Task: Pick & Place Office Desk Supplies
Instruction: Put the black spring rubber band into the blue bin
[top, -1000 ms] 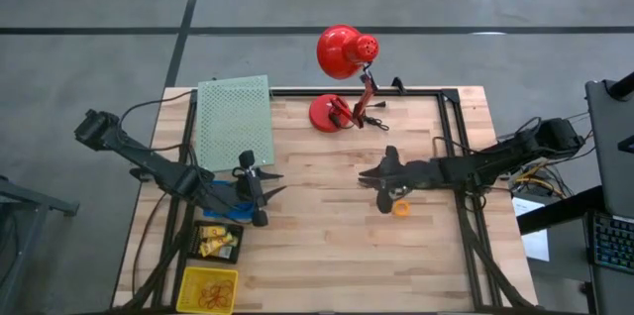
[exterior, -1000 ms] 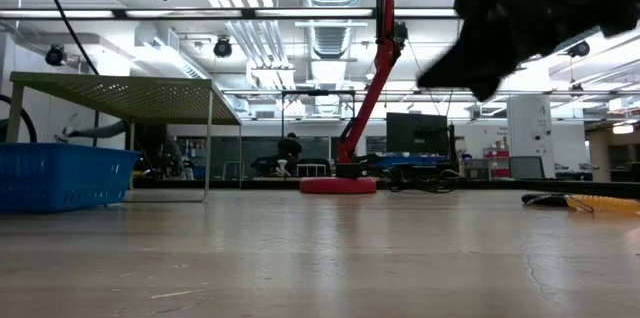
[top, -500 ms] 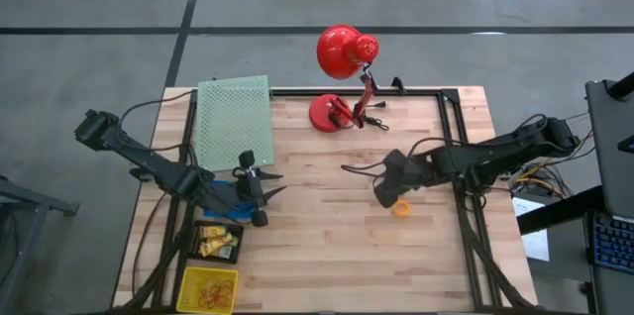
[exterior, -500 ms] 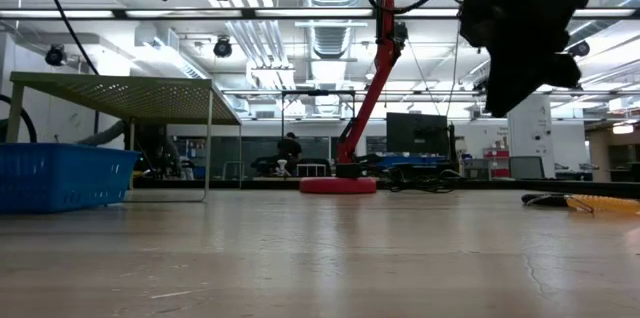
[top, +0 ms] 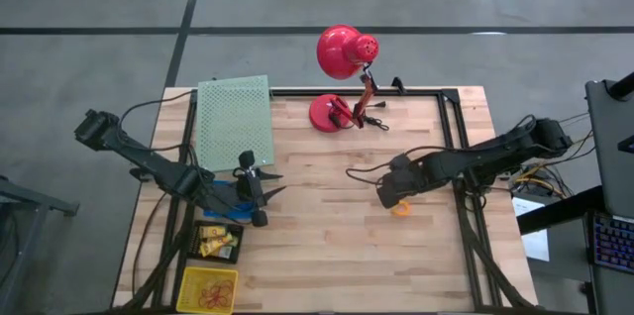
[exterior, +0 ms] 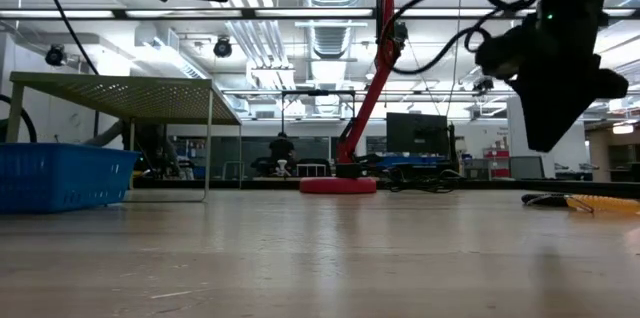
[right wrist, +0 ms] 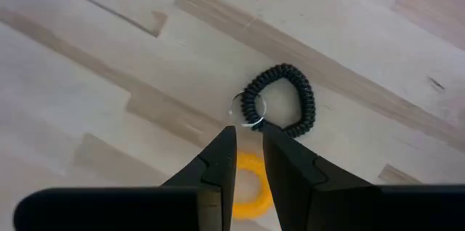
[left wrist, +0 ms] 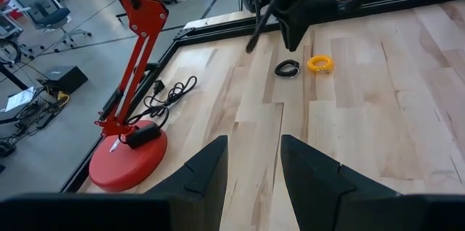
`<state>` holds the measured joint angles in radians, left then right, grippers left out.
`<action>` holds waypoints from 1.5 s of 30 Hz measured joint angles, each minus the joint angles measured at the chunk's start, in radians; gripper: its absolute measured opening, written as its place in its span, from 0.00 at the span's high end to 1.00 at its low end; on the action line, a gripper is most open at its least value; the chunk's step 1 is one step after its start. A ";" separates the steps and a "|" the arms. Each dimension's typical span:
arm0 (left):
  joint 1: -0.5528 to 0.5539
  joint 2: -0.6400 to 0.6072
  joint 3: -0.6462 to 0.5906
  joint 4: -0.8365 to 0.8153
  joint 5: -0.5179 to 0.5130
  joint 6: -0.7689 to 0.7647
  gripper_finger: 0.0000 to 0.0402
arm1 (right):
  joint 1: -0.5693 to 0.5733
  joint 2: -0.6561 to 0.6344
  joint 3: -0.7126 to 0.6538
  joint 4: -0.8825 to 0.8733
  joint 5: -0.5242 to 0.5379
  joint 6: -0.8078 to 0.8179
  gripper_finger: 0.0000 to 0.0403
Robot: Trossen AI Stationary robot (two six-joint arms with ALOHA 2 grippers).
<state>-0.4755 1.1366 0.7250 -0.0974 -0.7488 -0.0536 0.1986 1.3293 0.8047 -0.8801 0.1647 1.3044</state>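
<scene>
A black coiled ring with a small metal loop lies on the wooden table. An orange-yellow coiled ring lies beside it, and both also show in the left wrist view, black ring and orange ring. My right gripper hangs above the two rings, pointing down. Its fingers are narrowly open with nothing between them. In the high view this gripper covers the black ring, and the orange ring shows beside it. My left gripper waits open and empty over the blue basket at the table's left.
A red desk lamp stands on its round base at the far middle, its cord beside it. A green perforated shelf stands at the far left. A black tray with yellow pieces and a yellow tray sit at the near left.
My right gripper has tipped from nearly level to pointing steeply down and has rolled about its own axis, staying over the two coiled rings. The rings have not moved.
</scene>
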 joint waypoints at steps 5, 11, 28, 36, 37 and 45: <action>0.000 0.000 0.000 -0.009 0.000 -0.002 0.67 | 0.000 0.060 0.003 0.008 0.022 0.003 0.83; 0.000 0.000 0.000 -0.009 0.000 -0.001 0.67 | 0.000 0.106 0.004 0.013 0.022 0.003 0.80; 0.000 0.000 0.000 -0.012 0.000 0.002 0.67 | -0.001 0.202 -0.007 0.072 0.100 0.082 0.61; 0.000 0.000 0.000 -0.016 0.000 0.002 0.67 | 0.000 0.288 -0.006 0.118 0.096 0.084 0.67; 0.000 0.000 0.000 -0.016 0.000 0.002 0.67 | 0.000 0.292 -0.006 0.121 0.096 0.084 0.68; 0.000 0.000 0.000 -0.020 0.000 0.002 0.67 | 0.000 0.298 -0.004 0.136 0.095 0.077 0.81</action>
<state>-0.4755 1.1366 0.7250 -0.1173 -0.7486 -0.0521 0.1989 1.6272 0.8005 -0.7441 0.2597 1.3812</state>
